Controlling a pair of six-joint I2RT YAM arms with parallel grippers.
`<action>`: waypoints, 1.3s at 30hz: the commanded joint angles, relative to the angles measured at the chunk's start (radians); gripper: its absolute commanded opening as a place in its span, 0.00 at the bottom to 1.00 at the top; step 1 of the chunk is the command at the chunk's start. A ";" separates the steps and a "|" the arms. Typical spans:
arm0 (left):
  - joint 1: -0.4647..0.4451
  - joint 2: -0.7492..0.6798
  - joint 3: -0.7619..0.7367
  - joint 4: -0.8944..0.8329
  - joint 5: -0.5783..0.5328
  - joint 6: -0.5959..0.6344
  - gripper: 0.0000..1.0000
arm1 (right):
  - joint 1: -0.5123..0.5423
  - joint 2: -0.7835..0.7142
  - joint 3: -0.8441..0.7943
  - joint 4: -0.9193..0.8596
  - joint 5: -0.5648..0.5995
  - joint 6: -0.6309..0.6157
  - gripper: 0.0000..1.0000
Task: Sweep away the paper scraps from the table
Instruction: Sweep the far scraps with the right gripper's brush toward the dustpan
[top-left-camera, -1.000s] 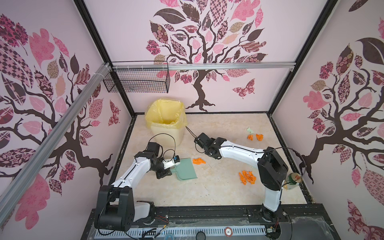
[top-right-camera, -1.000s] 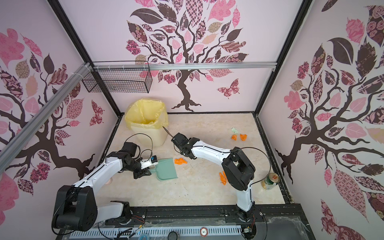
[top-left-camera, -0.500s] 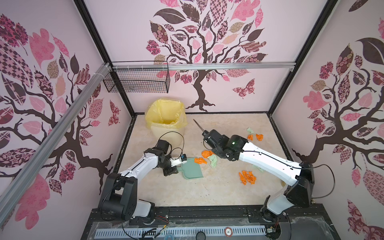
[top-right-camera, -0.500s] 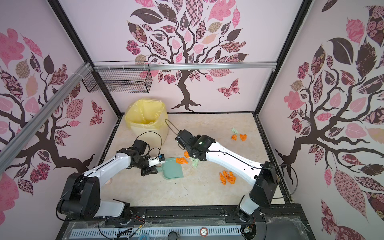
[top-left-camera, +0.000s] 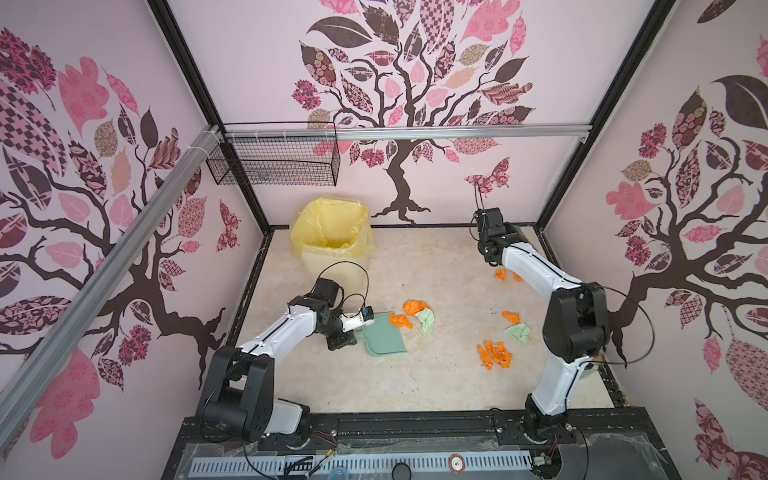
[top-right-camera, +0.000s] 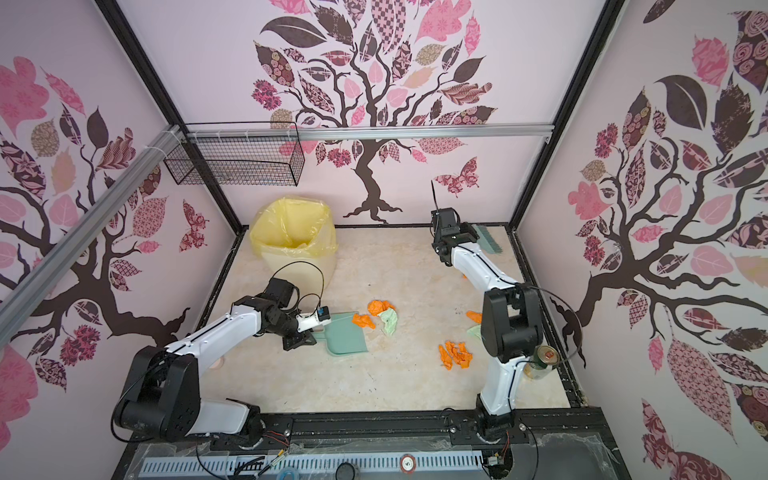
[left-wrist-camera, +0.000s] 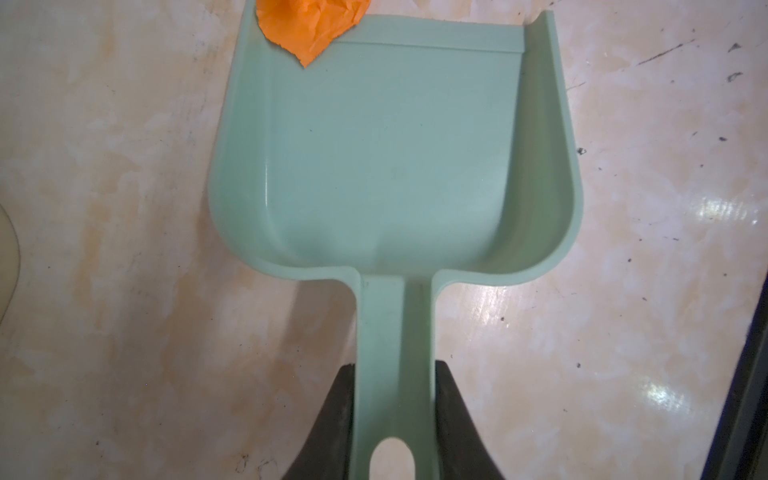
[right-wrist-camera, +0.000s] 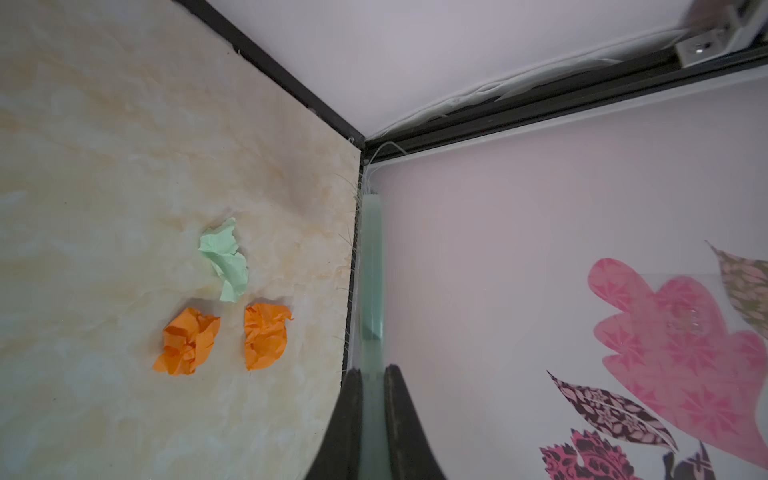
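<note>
The left gripper (left-wrist-camera: 394, 374) clamps the handle of a teal dustpan (left-wrist-camera: 390, 145) resting on the table (top-left-camera: 415, 386). Orange and green paper scraps (top-left-camera: 493, 354) lie scattered from its lip rightward. The right gripper (right-wrist-camera: 371, 376) pinches a teal brush (top-right-camera: 490, 243) by the back right corner.

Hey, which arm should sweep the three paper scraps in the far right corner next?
Right. The right end effector is shut on the brush close beside those paper scraps; the left end effector grips the dustpan, far from them.
</note>
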 joint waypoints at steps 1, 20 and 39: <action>-0.003 -0.009 -0.022 0.005 -0.012 -0.015 0.00 | -0.008 0.100 0.038 0.035 0.023 -0.017 0.00; -0.003 0.010 -0.015 0.019 -0.009 -0.016 0.00 | 0.170 -0.048 -0.239 -0.167 -0.134 0.236 0.00; -0.005 0.012 0.008 0.008 -0.006 -0.046 0.00 | 0.783 -0.140 -0.117 -0.649 -0.209 0.673 0.00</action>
